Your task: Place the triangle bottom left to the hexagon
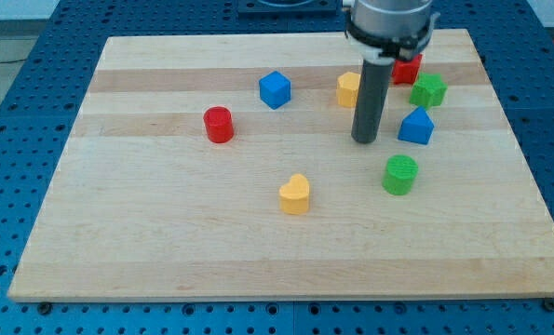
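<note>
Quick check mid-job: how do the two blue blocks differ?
The blue triangle block has a peaked top and sits just to the view's right of my tip. The blue cube is flat-topped, turned corner-on, and lies further toward the view's left and top, away from the tip. Both are the same blue and of similar size.

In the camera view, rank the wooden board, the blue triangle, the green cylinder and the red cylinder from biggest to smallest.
1. Board, by far the largest.
2. Green cylinder, slightly bigger than the other two.
3. Blue triangle and red cylinder: look alike in size, so unranked; green sits nearer the view's bottom.
</note>
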`<state>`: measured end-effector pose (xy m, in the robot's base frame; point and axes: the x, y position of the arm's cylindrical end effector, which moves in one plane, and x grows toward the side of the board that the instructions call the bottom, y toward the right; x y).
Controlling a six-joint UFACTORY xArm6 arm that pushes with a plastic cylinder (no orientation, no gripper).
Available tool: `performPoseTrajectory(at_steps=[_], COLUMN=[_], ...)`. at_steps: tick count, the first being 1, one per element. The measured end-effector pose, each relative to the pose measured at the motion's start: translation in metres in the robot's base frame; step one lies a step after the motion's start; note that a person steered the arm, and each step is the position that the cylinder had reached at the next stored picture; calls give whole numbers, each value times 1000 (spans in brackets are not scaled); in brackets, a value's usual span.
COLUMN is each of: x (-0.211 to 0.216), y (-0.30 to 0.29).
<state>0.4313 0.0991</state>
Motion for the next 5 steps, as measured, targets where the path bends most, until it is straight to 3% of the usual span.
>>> performPoseTrajectory(at_steps=[1, 2, 3, 5], x=[48, 50, 23, -42], y=[33, 94, 108, 49])
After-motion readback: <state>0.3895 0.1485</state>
